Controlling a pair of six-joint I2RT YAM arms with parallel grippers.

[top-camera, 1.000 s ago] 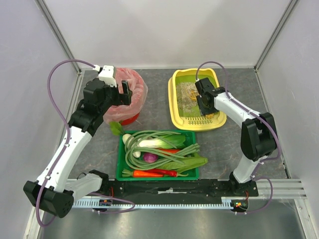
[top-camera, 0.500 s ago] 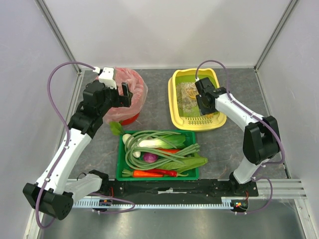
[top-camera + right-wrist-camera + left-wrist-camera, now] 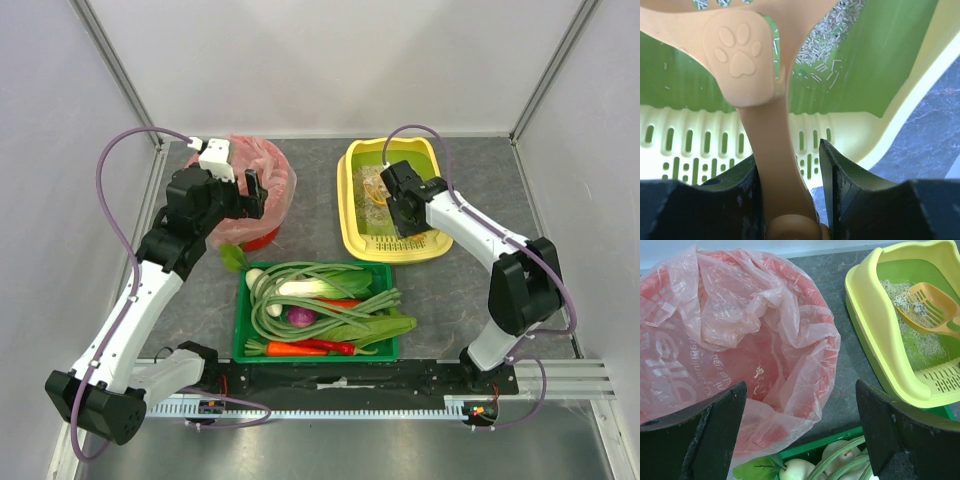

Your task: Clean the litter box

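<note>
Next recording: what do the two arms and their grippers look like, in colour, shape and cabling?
The left arm and right arm are built alike: white tubular links joined by rounded black joint housings. A thin purple cable loops in an arc beside each arm. The left gripper and right gripper both carry flat, matte black fingers, slightly scuffed. No lettering shows on them.

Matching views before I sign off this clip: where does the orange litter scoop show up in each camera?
Top external: orange scoop inside the litter box, upper right of centre.
Left wrist: scoop at the upper right, in the box.
Right wrist: scoop fills the centre, handle running down.
Shared landmark: the litter box's yellow wall.
</note>
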